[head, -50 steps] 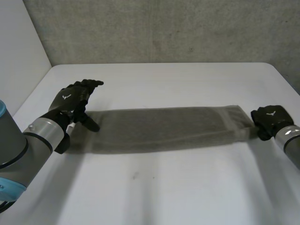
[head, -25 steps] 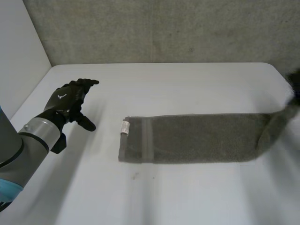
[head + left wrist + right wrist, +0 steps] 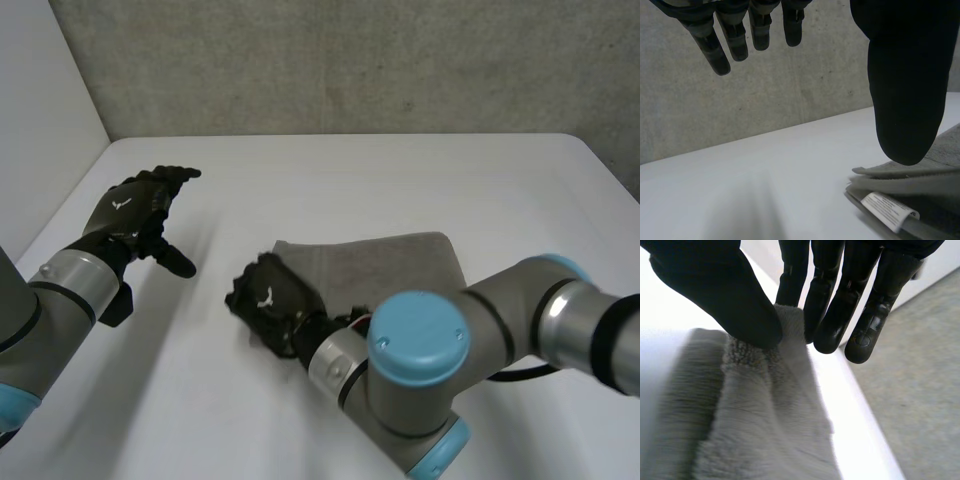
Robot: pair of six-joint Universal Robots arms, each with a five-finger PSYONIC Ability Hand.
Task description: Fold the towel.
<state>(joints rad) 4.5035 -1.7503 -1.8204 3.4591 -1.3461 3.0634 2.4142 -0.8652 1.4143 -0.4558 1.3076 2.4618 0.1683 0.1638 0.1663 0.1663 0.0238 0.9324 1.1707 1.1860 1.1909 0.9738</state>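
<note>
We see the right hand (image 3: 268, 302) pinching the towel (image 3: 395, 262). In its wrist view the thumb (image 3: 720, 295) presses the cloth's edge against the nearly straight fingers (image 3: 832, 325), with a ridge of pile bunched up between them. In the head view this hand sits at the towel's 8 o'clock corner, low over the table (image 3: 400, 170). Its right arm (image 3: 500, 320) reaches in from 5 o'clock and covers the cloth's near edge.

The left hand (image 3: 135, 212) is spread and holds nothing. Its fingers (image 3: 715, 45) are straight and a little apart, and its thumb (image 3: 905, 90) stands well away from them. It hovers toward the table's 9 o'clock side, apart from the cloth, with the towel at about 4 o'clock from it.

We count one towel, one white label (image 3: 888, 211), two hands and two arms.

The towel is grey and plush, and lies roughly in the middle of the table. It forms a short block with its far edge running from 9 to 3 o'clock. In the left wrist view the end beside the left thumb's tip shows several layers stacked flat. The label sticks out from a lower layer, and a plain woven band runs along that edge. We cannot read the print on the label.
</note>
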